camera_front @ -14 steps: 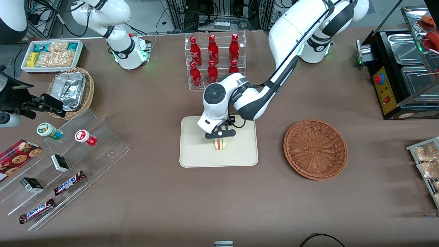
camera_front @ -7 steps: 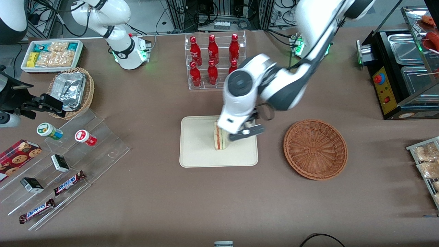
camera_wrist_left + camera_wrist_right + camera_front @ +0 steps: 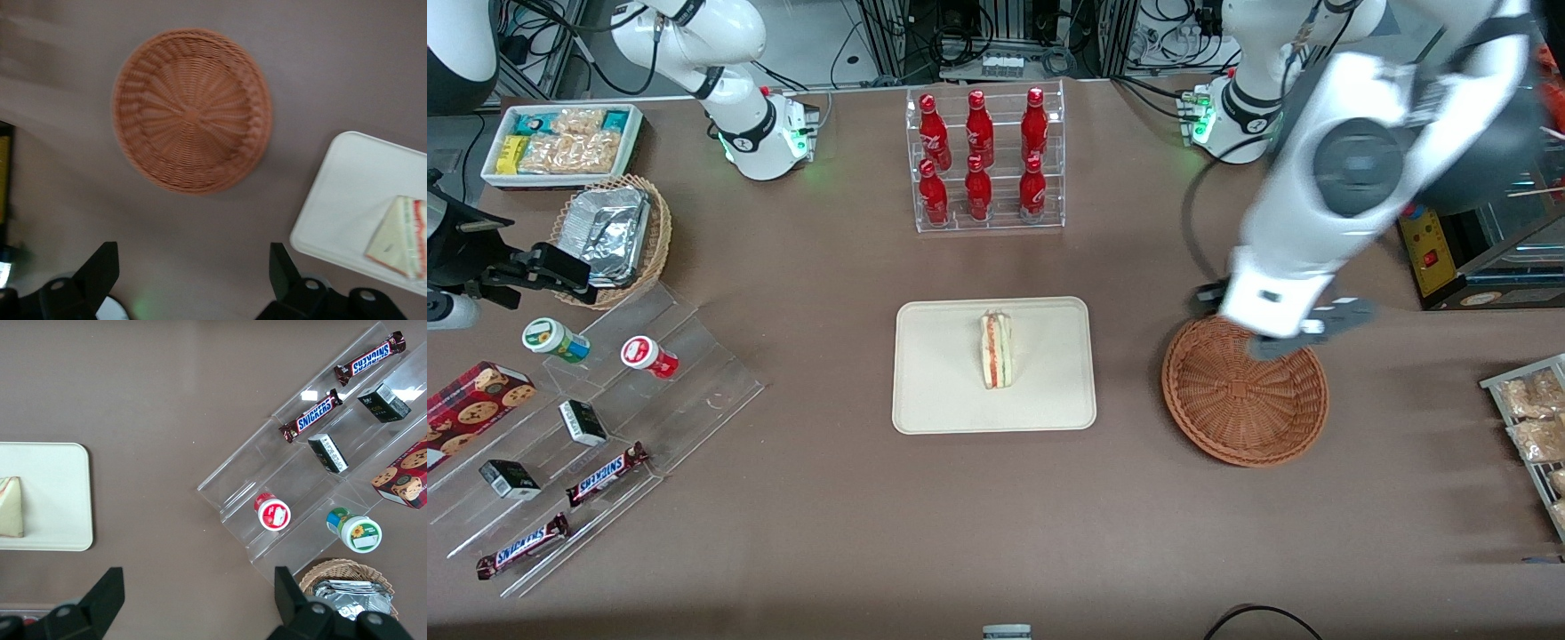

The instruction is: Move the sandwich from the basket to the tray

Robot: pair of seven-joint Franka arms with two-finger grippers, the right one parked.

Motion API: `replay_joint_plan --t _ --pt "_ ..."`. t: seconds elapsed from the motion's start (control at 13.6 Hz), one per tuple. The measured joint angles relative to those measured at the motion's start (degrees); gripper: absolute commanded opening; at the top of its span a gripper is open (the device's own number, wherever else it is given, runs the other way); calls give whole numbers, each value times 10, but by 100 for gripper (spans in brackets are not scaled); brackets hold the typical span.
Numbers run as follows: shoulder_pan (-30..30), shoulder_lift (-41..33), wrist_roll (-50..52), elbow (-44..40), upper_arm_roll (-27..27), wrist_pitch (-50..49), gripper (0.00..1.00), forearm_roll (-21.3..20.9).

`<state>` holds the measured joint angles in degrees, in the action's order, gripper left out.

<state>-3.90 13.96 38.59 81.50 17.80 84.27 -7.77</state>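
sandwich (image 3: pixel 996 349): on edge, on tray (image 3: pixel 943 391)
basket (image 3: pixel 1245 409): beside tray, nothing in it
tool (image 3: pixel 1294 333): spread wide, holding nothing, above basket rim

This looks like a robot lab made up like a little snack shop. White robot arms (image 3: pixel 1325 204) are bolted to a brown tabletop (image 3: pixel 818 498), with wires and racks close by. Red bottles (image 3: pixel 978 156) and candy bars (image 3: pixel 605 474) sit on clear stands.

The claw (image 3: pixel 1294 333) hangs above the basket (image 3: pixel 1245 400).

Red bottles (image 3: pixel 983 156), Snickers bars (image 3: pixel 605 474)
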Motion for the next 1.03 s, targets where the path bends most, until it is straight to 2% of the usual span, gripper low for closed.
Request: replay_joint_plan --t 0.22,0.37,0.52,0.74,1.03 --pt "71 -38 -123 23 -1 -16 99 11" --pt "96 -64 -182 44 -2 -16 99 16" --pt "100 -89 -231 60 -20 -17 99 31" --pt "99 -127 -316 84 -78 -17 99 55" --pt "92 -147 -340 97 -124 -17 99 74"
